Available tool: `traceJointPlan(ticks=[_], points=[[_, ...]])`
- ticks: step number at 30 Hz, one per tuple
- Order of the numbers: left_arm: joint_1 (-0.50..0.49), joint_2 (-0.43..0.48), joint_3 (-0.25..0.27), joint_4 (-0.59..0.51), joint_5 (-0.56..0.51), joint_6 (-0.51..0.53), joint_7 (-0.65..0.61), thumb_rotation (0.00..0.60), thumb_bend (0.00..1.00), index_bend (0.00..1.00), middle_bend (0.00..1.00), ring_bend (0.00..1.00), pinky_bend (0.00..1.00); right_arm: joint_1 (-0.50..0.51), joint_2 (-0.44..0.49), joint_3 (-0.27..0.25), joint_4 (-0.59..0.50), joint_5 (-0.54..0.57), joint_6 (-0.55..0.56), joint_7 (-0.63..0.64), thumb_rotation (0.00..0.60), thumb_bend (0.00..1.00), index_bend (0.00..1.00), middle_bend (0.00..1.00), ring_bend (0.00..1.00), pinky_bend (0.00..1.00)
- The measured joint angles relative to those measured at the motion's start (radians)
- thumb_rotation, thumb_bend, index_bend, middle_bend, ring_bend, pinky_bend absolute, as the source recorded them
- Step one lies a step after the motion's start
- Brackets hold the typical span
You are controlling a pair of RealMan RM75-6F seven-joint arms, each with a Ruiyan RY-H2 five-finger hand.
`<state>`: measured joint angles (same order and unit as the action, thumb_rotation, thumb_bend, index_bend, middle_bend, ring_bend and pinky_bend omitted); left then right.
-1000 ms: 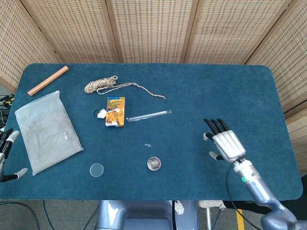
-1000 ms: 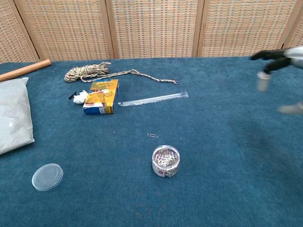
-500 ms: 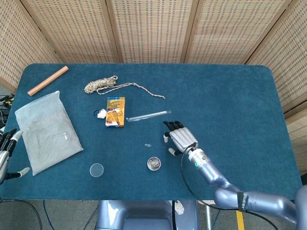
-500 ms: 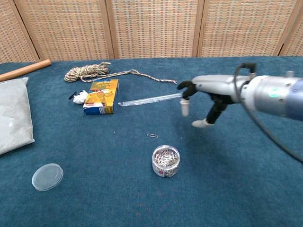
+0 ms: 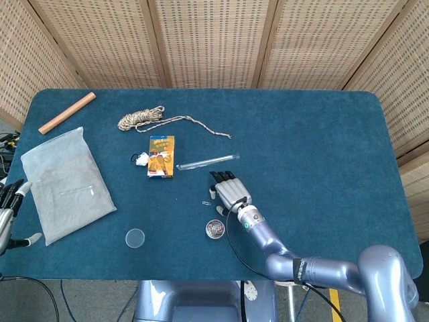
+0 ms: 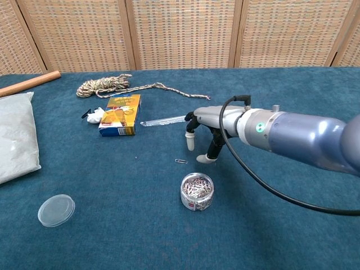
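Fingers of the right hand are spread, nothing held, poised above a paperclip lying loose beside the jar; open cloth lies rightward toward the table edge.

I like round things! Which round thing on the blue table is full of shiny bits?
The small clear jar, packed with silver paper clips, just in front of the right hand. The other round thing, the flat clear plastic lid, lies empty further left.

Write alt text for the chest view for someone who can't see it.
The robot's right hand, fingers apart and pointing down, hovers over a blue table just above a loose paper clip and an open jar of paper clips. Its clear lid lies at left; a snack box and rope sit behind.
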<state>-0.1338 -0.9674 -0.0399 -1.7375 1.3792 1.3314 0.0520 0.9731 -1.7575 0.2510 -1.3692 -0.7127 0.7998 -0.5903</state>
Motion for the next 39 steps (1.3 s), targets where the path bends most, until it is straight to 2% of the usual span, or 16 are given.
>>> traceJointPlan(ticks=[10, 18, 30, 39], points=[[-0.008, 0.001, -0.005, 0.006, -0.019, -0.014, -0.011, 0.600, 0.00, 0.00, 0.00, 0.00, 0.00, 0.064, -0.080, -0.009, 0.105, 0.069, -0.020, -0.018, 0.600, 0.33, 0.44, 0.00, 0.00, 0.00], [-0.016, 0.000, -0.008, 0.012, -0.031, -0.028, -0.012, 0.600, 0.00, 0.00, 0.00, 0.00, 0.00, 0.086, -0.108, -0.019, 0.147, 0.069, -0.034, -0.004, 0.600, 0.33, 0.44, 0.00, 0.00, 0.00], [-0.021, -0.006, -0.008, 0.015, -0.040, -0.034, -0.003, 0.600, 0.00, 0.00, 0.00, 0.00, 0.00, 0.074, -0.139, -0.036, 0.220, -0.024, -0.027, 0.062, 0.600, 0.33, 0.47, 0.00, 0.00, 0.00], [-0.025, -0.010, -0.008, 0.017, -0.047, -0.039, 0.004, 0.600, 0.00, 0.00, 0.00, 0.00, 0.00, 0.066, -0.144, -0.003, 0.253, -0.057, -0.038, 0.131, 0.600, 0.33, 0.48, 0.00, 0.00, 0.00]])
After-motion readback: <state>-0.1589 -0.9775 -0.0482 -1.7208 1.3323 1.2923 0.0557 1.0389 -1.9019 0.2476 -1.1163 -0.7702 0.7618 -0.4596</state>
